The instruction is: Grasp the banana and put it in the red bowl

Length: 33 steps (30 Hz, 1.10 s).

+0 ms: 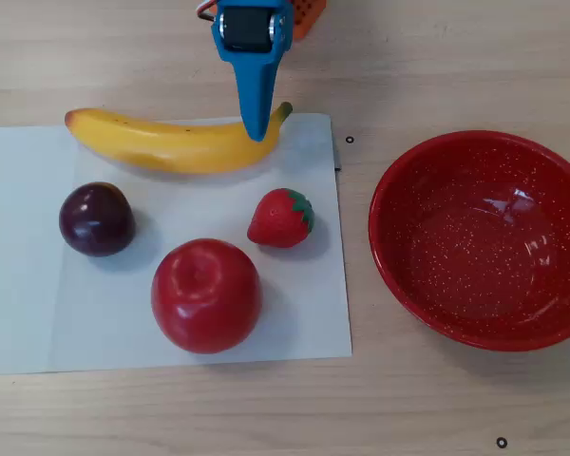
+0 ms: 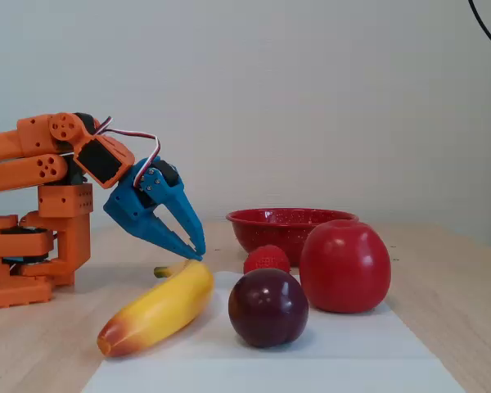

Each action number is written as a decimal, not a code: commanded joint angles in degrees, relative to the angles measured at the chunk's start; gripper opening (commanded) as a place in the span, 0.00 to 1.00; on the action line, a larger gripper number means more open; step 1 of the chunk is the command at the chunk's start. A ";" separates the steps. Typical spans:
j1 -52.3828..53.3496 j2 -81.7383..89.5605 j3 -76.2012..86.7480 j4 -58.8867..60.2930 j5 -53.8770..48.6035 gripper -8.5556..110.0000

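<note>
Currently we log the banana (image 1: 166,145) as long, curved and smooth yellow, with a green stem tip and an orange-red blunt end. It lies flat on a white paper sheet (image 1: 309,318), along the sheet's far edge toward the far side of the tabletop (image 1: 427,57) in the overhead view.

We see the blue gripper (image 1: 256,133) over the banana's stem end in the overhead view. In the fixed view its fingertips (image 2: 199,253) sit just above that end, the jaws parted slightly and holding nothing. We cannot tell whether a tip touches the fruit.

On the same sheet we note a dark purple plum (image 1: 96,218), a strawberry (image 1: 281,218) and a red apple (image 1: 206,294), all on the near side of the banana and apart from it. The red bowl (image 1: 399,256), speckled white and empty, stands off the sheet toward the right edge of the tabletop in the overhead view, well apart from the banana.
</note>
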<state>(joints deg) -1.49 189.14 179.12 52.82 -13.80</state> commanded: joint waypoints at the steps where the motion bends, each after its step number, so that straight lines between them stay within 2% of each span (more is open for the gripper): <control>1: 1.67 -0.53 0.79 0.26 3.87 0.08; 23: 1.67 -0.97 0.18 1.32 4.31 0.08; 33: 2.20 -9.05 -14.15 8.79 2.81 0.08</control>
<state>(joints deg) 0.09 182.11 172.62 60.91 -10.90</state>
